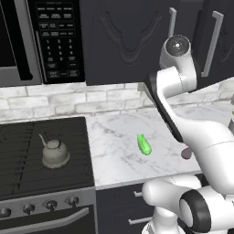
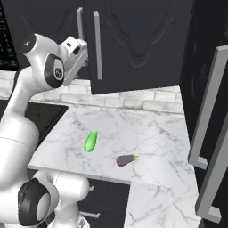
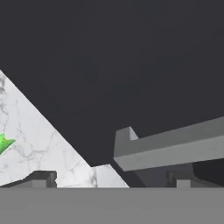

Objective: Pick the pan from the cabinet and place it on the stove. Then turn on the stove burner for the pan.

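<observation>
Hand view: open fingers [image 3: 111, 177] just below the cabinet [image 3: 131, 65] handle [image 3: 175, 148].

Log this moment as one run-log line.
phase: reaching cabinet | gripper: open, empty, near silver bar handle | black carved-panel cabinet: right door partly open | black ribbed stove: pale-grey kettle on it

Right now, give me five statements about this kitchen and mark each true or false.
1. The cabinet doors are shut. False: the right door is partly open.
2. The pan sits on the stove. False: a kettle sits there; no pan is visible.
3. The gripper is open and holds nothing. True.
4. The green vegetable lies on the stove. False: it lies on the marble counter.
5. The gripper is raised near the cabinet's bar handle. True.
</observation>
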You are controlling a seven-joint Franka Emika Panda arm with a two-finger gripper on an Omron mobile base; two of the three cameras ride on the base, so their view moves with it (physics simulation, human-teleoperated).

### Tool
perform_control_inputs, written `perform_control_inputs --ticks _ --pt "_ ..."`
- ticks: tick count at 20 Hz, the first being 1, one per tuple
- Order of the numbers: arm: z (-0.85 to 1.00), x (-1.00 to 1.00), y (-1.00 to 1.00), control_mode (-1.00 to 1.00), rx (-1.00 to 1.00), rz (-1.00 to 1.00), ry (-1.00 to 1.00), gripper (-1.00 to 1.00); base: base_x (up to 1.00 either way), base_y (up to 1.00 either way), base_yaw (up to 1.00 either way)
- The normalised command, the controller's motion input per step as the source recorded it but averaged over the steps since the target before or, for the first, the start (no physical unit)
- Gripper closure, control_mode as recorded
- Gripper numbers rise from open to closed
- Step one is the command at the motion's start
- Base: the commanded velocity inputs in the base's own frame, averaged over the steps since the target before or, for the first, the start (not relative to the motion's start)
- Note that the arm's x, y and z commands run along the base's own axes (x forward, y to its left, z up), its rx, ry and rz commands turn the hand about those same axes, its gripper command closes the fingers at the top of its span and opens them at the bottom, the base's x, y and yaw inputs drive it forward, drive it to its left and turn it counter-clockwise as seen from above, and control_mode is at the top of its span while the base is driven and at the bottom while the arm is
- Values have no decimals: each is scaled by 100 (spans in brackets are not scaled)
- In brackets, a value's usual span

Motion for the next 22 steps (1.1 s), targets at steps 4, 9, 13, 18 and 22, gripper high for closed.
perform_control_inputs --ticks 4,9,13,18,22 --pt "-6 4 -26 -100 -3 0 0 -100 0 0 0" --pt "0 -4 -31 -100 -3 -4 0 -100 0 0 0" --pt "0 -28 -31 -100 -2 -7 0 -100 0 0 0" --pt "0 -63 -33 -100 -1 -12 0 -100 0 0 0" --pt "0 -93 -33 -100 0 -14 -7 -100 0 0 0"
